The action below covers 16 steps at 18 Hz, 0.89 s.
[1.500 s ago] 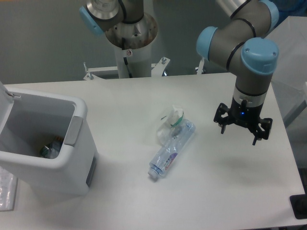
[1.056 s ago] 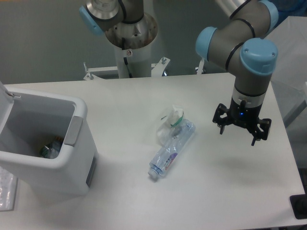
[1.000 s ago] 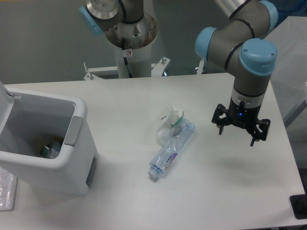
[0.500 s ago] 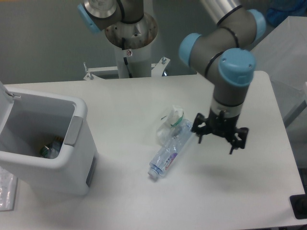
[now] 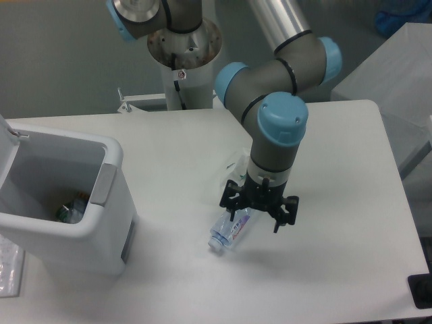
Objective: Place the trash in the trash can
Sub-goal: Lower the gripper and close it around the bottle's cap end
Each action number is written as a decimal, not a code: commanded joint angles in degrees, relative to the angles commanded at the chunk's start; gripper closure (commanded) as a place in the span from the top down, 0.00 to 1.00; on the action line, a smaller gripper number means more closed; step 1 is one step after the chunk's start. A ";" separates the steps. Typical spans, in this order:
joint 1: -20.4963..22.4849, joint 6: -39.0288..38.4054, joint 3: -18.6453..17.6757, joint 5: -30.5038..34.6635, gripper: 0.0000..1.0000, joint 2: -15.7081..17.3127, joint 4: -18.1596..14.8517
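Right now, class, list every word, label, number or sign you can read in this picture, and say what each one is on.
Nothing here can be read.
Water bottle: a blue-white label, print too blurred.
Robot base column: a small red-and-white sticker, too small.
Trash can: no markings visible.
Gripper: no markings visible.

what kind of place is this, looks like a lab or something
Most likely a robotics lab or test cell. A grey-and-blue industrial arm is bolted to a pedestal behind a bare white table, and staged trash, a bottle, lies near a white bin.
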 joint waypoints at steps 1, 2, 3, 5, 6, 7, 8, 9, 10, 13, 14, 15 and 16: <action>-0.09 0.09 0.00 0.26 1.00 -0.27 0.09; -0.26 0.09 0.00 0.87 1.00 -0.79 0.09; -0.35 0.18 0.00 1.40 1.00 -1.41 0.09; -1.75 0.18 0.61 2.19 1.00 -2.90 0.09; -2.54 0.18 1.14 2.72 1.00 -3.43 0.09; -3.16 0.09 1.84 2.90 1.00 -3.96 0.00; -3.86 0.09 2.72 2.99 1.00 -5.18 -0.09; -4.39 0.09 3.77 3.43 1.00 -6.06 -0.35; -4.83 0.09 4.56 4.82 1.00 -6.86 -0.70; -7.47 0.18 6.15 9.57 1.00 -9.05 -1.05; -7.65 0.35 6.24 10.71 0.99 -9.58 -1.05; -8.17 0.44 6.24 11.07 0.94 -9.94 -1.05; -8.44 0.44 6.15 11.42 0.90 -10.11 -1.14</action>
